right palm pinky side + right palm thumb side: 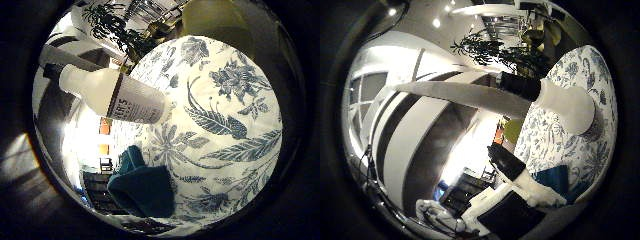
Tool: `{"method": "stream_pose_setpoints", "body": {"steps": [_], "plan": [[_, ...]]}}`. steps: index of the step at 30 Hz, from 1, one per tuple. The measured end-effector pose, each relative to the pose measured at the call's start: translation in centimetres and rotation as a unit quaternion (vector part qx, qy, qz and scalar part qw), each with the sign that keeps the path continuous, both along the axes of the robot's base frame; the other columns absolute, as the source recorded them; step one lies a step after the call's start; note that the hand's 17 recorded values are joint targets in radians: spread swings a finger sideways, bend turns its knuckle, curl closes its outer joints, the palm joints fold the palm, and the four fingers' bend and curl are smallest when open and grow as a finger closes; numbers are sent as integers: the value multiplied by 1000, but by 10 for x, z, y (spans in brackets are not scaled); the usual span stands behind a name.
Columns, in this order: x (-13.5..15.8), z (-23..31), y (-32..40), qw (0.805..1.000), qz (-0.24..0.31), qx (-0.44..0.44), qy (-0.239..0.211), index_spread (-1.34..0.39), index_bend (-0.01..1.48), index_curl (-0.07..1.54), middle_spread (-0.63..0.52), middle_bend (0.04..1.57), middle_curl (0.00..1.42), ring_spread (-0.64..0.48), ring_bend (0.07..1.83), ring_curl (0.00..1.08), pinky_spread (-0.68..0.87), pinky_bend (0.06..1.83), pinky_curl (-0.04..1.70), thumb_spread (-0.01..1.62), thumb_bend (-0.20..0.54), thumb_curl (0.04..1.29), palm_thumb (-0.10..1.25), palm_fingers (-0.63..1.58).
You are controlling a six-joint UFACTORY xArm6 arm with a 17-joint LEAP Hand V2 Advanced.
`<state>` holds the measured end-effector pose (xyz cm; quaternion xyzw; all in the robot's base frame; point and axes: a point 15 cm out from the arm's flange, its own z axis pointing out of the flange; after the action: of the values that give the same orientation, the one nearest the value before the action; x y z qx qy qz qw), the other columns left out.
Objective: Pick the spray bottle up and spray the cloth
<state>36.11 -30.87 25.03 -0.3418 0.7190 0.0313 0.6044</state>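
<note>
A white spray bottle [115, 95] with a printed label stands on the floral tablecloth [225, 110]. The thumb side view shows its body [565, 105], black collar [520, 85] and long white spray head [440, 92]. A teal cloth [140, 185] lies crumpled on the tablecloth near the bottle's base. It also shows in the thumb side view [557, 178]. My right hand [505, 205] faces the bottle from the side. Its white and black fingers reach out fairly straight toward the table, away from the bottle, and hold nothing.
A leafy potted plant [485, 45] stands beyond the table. A yellow-green object [512, 130] sits past the table's edge. The room beyond has white walls and ceiling lights.
</note>
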Motion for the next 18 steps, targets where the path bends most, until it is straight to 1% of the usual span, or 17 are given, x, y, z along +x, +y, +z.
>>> {"method": "stream_pose_setpoints", "body": {"steps": [12,18], "plan": [[32,2,18,1000,18,-7,-3,-151,154,274,149,283,360,200,391,286,363,376,291,1085,-23,361,618,124],[47,1,24,1000,21,-17,3,-151,154,275,139,291,364,200,392,286,368,366,293,1085,-23,361,618,144]]}}
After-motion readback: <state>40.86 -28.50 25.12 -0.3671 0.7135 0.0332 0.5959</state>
